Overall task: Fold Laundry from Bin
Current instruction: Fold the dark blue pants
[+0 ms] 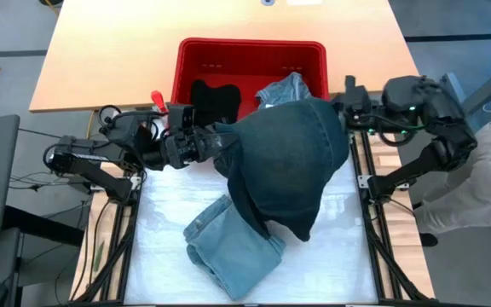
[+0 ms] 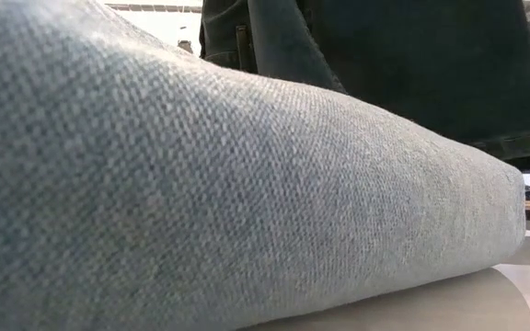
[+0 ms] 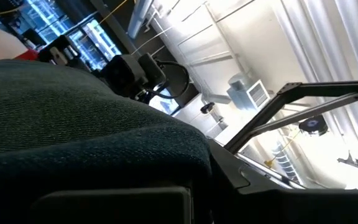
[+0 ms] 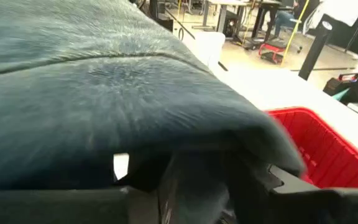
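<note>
A dark denim-blue garment [image 1: 284, 162] of the laundry hangs spread between my two grippers, above the white work surface [image 1: 160, 247]. My left gripper [image 1: 220, 143] is shut on its left side and my right gripper [image 1: 341, 109] is at its far right corner. The same dark cloth fills the left wrist view [image 3: 73, 124] and the right wrist view [image 4: 135, 93]. A folded light blue pair of jeans [image 1: 228, 247] lies on the surface near the front and fills the low view [image 2: 201, 184]. The red bin [image 1: 250, 44] stands behind, with a black garment [image 1: 213, 98] and a light blue one [image 1: 286, 87] inside. My left gripper holds the dark garment by its left edge [image 1: 231, 143], coming from the table's left and slanting upward. Cloth lying over the fingers [image 3: 104, 155] hides the place of contact. The garment is lifted and hangs below and to the right. My right gripper has a bunch of the dark garment's far right corner [image 4: 191, 186] between its two fingers, coming level from the table's right. Cloth drapes over the gripper and hides how many layers it has. The garment hangs from there toward the table's near side.
The dark garment's lower end [image 1: 292, 226] hangs near the folded jeans; I cannot tell whether it touches them. A red-handled tool [image 1: 156, 98] lies left of the bin. A person's light clothing [image 1: 488, 188] shows at the right edge.
</note>
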`<act>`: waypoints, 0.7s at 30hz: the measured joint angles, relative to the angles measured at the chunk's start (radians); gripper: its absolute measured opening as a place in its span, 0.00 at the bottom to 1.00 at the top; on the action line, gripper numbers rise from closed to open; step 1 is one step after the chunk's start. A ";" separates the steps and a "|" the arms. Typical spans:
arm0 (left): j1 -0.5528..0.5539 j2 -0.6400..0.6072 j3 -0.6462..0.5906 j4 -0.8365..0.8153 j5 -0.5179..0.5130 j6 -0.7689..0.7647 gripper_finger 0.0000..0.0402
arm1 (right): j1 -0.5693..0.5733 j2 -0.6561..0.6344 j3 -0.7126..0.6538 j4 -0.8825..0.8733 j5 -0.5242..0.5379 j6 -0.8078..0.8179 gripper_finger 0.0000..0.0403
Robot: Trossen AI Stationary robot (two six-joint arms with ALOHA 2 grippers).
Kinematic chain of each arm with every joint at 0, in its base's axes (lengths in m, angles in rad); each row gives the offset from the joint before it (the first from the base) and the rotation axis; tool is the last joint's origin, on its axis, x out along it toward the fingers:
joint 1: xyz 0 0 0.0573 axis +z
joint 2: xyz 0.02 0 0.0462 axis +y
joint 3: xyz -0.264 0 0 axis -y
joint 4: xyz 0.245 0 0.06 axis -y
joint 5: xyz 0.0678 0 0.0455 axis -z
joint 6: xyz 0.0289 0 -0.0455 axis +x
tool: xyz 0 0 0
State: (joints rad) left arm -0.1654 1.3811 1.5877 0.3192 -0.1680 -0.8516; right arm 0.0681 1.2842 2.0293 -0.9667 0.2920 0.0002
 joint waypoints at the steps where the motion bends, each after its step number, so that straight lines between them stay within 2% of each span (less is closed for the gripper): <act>1: 0.000 0.000 0.000 0.000 0.002 0.000 0.01 | 0.000 -0.011 0.000 -0.008 0.000 -0.007 0.37; 6: 0.000 0.000 0.000 -0.021 0.052 -0.003 0.01 | 0.000 -0.063 0.001 -0.085 0.004 -0.009 0.37; 15: 0.000 -0.006 0.000 -0.163 0.085 -0.003 0.01 | 0.004 -0.119 0.001 -0.148 0.026 -0.001 0.37; 18: 0.000 -0.014 0.001 -0.209 0.083 -0.002 0.01 | 0.003 -0.138 0.000 -0.108 0.029 0.045 0.38; 21: 0.000 -0.016 0.002 -0.265 0.067 0.001 0.01 | 0.001 -0.142 0.000 0.040 -0.003 0.094 0.43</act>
State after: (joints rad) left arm -0.1658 1.3647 1.5894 0.0543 -0.1010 -0.8508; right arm 0.0690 1.1426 2.0296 -0.9272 0.2893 0.0942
